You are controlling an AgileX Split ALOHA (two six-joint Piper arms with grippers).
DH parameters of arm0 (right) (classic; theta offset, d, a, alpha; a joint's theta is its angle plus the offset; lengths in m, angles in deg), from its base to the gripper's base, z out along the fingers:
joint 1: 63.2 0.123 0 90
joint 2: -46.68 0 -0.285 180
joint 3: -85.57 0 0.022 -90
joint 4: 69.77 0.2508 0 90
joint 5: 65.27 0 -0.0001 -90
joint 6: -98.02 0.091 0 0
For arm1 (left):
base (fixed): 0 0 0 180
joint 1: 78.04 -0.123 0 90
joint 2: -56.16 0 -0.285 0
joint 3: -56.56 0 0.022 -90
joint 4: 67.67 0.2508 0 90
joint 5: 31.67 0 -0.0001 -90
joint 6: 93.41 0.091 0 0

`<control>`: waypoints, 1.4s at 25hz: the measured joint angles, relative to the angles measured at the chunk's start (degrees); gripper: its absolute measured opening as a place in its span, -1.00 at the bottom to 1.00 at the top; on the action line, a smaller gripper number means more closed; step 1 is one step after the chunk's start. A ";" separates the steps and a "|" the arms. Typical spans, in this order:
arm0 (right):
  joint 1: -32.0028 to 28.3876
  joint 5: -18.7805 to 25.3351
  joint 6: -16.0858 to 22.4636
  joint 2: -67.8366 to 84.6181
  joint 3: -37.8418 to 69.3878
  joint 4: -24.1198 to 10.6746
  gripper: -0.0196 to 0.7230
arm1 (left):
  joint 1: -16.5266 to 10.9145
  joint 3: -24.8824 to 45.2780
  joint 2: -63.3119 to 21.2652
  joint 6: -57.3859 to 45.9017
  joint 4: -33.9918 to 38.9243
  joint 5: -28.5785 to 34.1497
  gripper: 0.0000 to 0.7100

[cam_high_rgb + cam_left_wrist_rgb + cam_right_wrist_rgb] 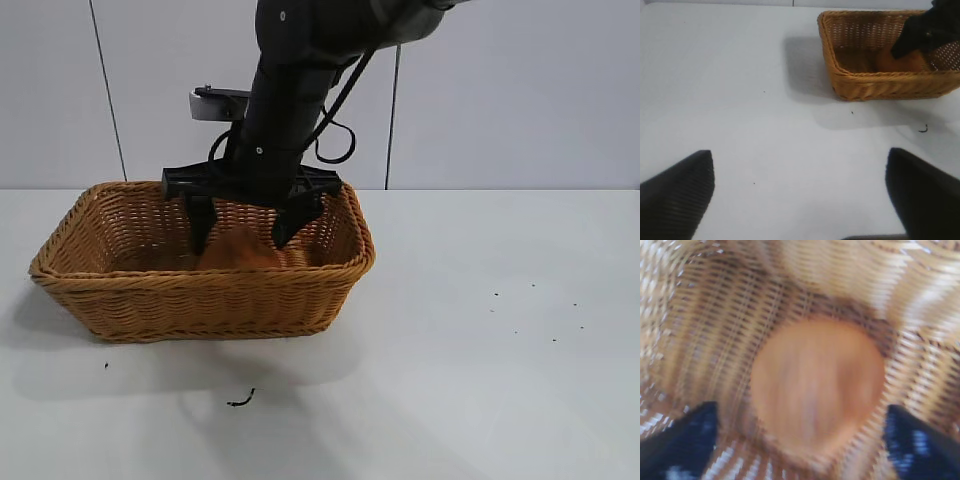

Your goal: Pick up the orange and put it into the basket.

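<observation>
The tan wicker basket [200, 305] stands on the white table at the left. The dull-orange orange [238, 252] lies inside it, between and just below the fingers of my right gripper [240, 243], which hangs open over the basket's middle. In the right wrist view the orange [817, 390] lies on the woven basket floor [715, 315] and my right gripper [800, 409] has a dark fingertip on either side, neither touching it. My left gripper [799, 155] is open and empty above bare table, far from the basket [875, 85]; it sees the orange [900, 61] there.
A small dark curled scrap [241, 400] lies on the table in front of the basket, and it also shows in the left wrist view [923, 129]. Tiny dark specks [520, 300] dot the table at the right. A pale wall stands behind.
</observation>
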 joint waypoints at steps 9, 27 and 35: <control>-6.65 7.15 0.26 0.12 -5.77 -4.49 0.92 | 0.00 0.00 0.00 0.00 0.00 0.00 0.88; -33.01 7.26 0.42 0.12 -5.65 -5.80 0.92 | 0.00 0.00 0.00 0.00 0.00 0.00 0.88; -36.00 7.20 0.22 2.45 -2.19 -3.05 0.92 | 0.00 0.00 0.00 0.00 0.00 0.00 0.88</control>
